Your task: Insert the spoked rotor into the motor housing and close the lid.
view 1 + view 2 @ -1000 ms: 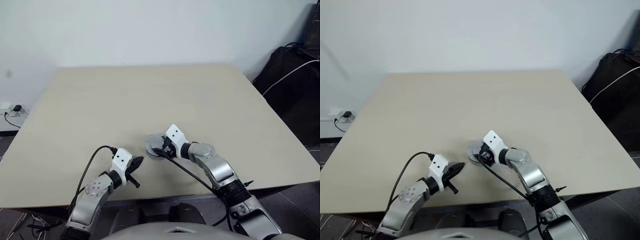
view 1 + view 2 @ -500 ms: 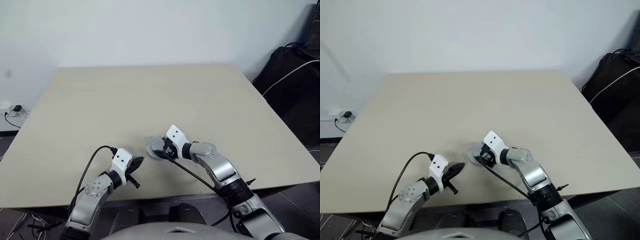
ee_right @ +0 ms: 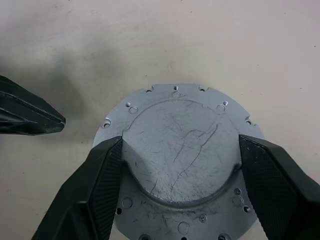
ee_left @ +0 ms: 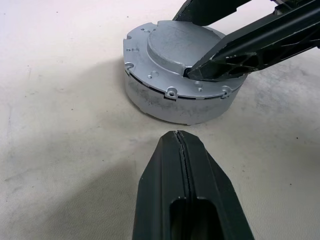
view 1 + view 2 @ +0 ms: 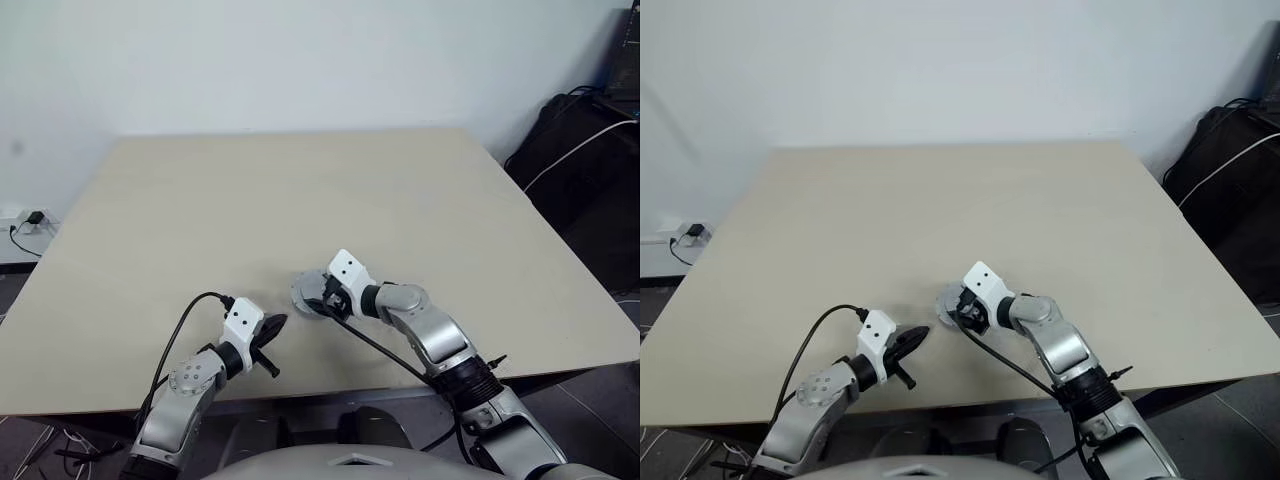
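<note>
The lid (image 3: pixel 180 125), smooth silver face up, sits on top of the motor housing (image 4: pixel 170 102), a squat pale grey round body near the table's front edge. My right gripper (image 3: pixel 181 142) comes down over it, its two black fingers (image 3: pixel 100 185) pressed against opposite sides of the lid's raised centre. To the left, my left gripper (image 5: pixel 272 325) lies low over the table, shut and empty. Its tip (image 4: pixel 177 136) points at the housing from a short gap away. The spoked rotor is hidden.
The beige table (image 5: pixel 300 190) stretches wide behind the housing, and its front edge runs close below both grippers. A black bag with a white cable (image 5: pixel 585 150) stands off the table's right side. A wall socket (image 5: pixel 30 218) sits low at the left.
</note>
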`<state>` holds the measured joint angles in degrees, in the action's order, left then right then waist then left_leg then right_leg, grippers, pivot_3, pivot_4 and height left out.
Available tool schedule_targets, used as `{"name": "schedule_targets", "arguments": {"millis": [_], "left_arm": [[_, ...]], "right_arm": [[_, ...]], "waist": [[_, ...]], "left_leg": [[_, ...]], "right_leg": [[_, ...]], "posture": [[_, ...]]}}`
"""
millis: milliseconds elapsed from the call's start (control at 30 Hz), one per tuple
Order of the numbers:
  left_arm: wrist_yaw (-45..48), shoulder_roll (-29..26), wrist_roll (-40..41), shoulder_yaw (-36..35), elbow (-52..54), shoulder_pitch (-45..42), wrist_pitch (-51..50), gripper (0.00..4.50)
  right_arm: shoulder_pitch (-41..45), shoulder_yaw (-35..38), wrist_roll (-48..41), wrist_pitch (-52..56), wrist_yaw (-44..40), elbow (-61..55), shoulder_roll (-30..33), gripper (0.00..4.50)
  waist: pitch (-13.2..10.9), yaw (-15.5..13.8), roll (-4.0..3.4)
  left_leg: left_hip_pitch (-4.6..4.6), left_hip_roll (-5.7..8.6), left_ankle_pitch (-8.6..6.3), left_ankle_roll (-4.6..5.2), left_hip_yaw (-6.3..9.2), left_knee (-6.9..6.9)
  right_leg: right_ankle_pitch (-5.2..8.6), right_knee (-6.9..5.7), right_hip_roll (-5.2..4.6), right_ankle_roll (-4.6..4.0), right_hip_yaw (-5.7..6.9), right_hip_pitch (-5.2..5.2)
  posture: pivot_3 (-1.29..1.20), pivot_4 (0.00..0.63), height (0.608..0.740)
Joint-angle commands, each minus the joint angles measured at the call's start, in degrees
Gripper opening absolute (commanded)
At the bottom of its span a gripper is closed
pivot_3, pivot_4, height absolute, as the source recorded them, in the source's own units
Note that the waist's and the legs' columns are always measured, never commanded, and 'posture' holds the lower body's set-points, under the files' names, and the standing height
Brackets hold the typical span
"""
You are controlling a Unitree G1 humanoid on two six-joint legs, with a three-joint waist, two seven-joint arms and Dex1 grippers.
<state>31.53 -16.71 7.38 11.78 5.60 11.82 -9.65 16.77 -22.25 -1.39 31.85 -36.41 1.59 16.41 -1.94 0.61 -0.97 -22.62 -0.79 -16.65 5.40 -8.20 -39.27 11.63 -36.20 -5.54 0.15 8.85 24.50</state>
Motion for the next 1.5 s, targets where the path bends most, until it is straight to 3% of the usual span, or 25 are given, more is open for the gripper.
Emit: {"name": "schedule_targets", "arguments": {"millis": [33,500,833,1133,1500], "left_arm": [[0.0,-0.2,0.3,-0.4,2.8,-0.5,0.4,0.00],[-0.1,-0.2,0.3,-0.4,2.5,-0.9,0.5,0.00],[0.2,0.0,0.4,-0.5,2.2,-2.0,0.9,0.00],[-0.8,3.5,3.4,-2.7,-4.6,-14.0,-4.6,0.00],[-0.5,7.1,5.1,-2.4,-14.7,-26.5,-18.6,0.00]], "right_arm": [[0.8,-0.6,1.2,1.2,-0.4,0.5,1.1,3.21],[1.6,-0.1,2.9,1.6,2.7,2.5,0.5,3.21],[1.7,-1.2,2.3,2.5,0.5,2.2,1.5,3.21],[2.2,-1.3,2.1,2.3,0.6,2.3,1.3,3.21],[2.2,-0.9,1.9,2.4,1.0,1.7,1.3,3.21]], "waist": [[0.0,0.0,0.00],[0.3,0.0,-0.11],[0.4,-0.1,-0.18],[0.5,-0.2,-0.12],[0.6,0.0,0.01]], "left_leg": [[0.00,0.00,0.00,0.00,0.00,0.00],[0.02,0.00,0.00,-0.01,0.00,0.00],[0.06,0.00,0.05,-0.07,0.01,-0.01],[0.05,0.01,0.06,-0.04,0.01,-0.06],[0.02,0.03,0.09,0.02,0.02,-0.16]], "right_leg": [[0.00,0.00,0.00,0.00,0.00,0.00],[0.00,-0.01,0.00,0.00,-0.01,-0.01],[-0.01,-0.09,-0.02,0.00,-0.03,-0.01],[-0.04,-0.11,0.00,0.04,-0.03,-0.04],[-0.18,-0.19,0.06,0.28,-0.05,-0.07]], "posture": [[0.00,0.000,0.740],[0.00,0.000,0.740],[0.00,0.000,0.740],[0.00,0.000,0.740],[0.00,0.000,0.740]]}}
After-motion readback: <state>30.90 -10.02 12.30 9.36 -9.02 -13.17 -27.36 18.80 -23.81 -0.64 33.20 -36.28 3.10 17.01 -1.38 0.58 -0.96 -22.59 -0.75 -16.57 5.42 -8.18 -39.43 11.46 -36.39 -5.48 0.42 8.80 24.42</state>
